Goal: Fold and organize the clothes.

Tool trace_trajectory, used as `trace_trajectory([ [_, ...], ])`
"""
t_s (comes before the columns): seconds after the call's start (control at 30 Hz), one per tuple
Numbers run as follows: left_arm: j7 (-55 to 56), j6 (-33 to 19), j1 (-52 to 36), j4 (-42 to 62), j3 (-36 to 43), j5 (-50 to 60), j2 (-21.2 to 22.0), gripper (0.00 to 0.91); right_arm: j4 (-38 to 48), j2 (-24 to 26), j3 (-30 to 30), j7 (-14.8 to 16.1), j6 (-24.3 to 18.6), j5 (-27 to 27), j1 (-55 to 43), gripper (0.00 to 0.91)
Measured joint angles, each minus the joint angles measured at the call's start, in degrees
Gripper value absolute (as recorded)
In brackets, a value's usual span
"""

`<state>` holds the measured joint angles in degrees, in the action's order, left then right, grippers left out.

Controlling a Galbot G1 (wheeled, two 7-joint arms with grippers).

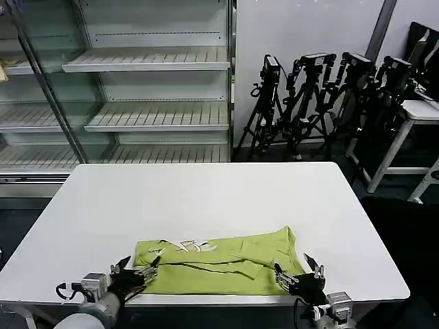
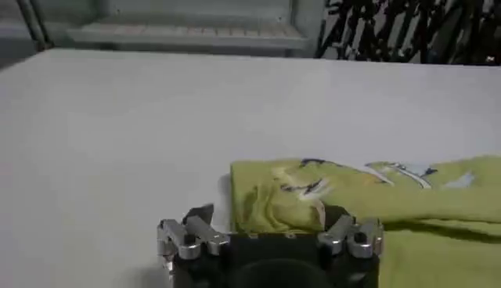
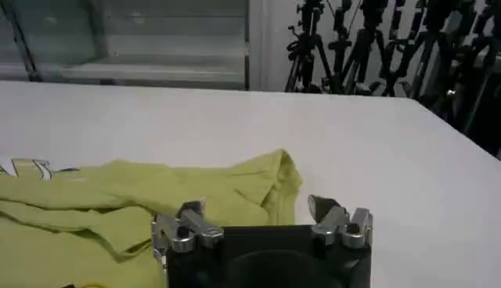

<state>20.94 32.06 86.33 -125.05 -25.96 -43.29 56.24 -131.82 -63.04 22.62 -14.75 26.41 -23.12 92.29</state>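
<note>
T-shirt (image 1: 223, 264) lies folded into a long band near the white table's (image 1: 206, 199) front edge, print up twd its left end. Left gripper (image 1: 140, 272) open at shirt's left end, right gripper (image 1: 300, 274) open at its right end; neither grips fabric.

A white table (image 1: 206, 199) with rounded corners carries one thing: a yellow-green T-shirt (image 1: 219, 264). The shirt lies near the front edge, about midway along it, folded into a long band that runs left to right. A white print (image 1: 188, 245) shows on its upper fold toward the left end. The right end bunches up slightly into a raised corner. The shirt's front hem lies just inside the table's front edge.
</note>
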Motion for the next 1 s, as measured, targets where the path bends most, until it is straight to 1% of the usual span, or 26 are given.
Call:
trace_trajectory([
  [0.3,0.4,-1.1,-0.5,0.2,1.6,-1.8,2.0,0.020,-1.3,-0.1,1.4,-0.2,0.0,0.0,1.2,0.907],
  [0.53,0.6,-1.4,-0.3,0.7,1.5,-3.6,2.8,0.020,-2.4,0.0,2.5,-0.2,-0.6,-0.5,2.2,0.907],
  [0.77,0.5,-2.1,0.4,0.8,-0.1,-7.7,2.6,0.020,-3.7,-0.2,4.0,-0.5,-1.0,-1.6,2.9,0.907],
  [1.0,0.6,-2.2,0.9,0.9,-3.6,-13.2,1.3,0.020,-4.9,-0.2,5.1,-0.1,-1.7,-1.6,4.0,0.907],
])
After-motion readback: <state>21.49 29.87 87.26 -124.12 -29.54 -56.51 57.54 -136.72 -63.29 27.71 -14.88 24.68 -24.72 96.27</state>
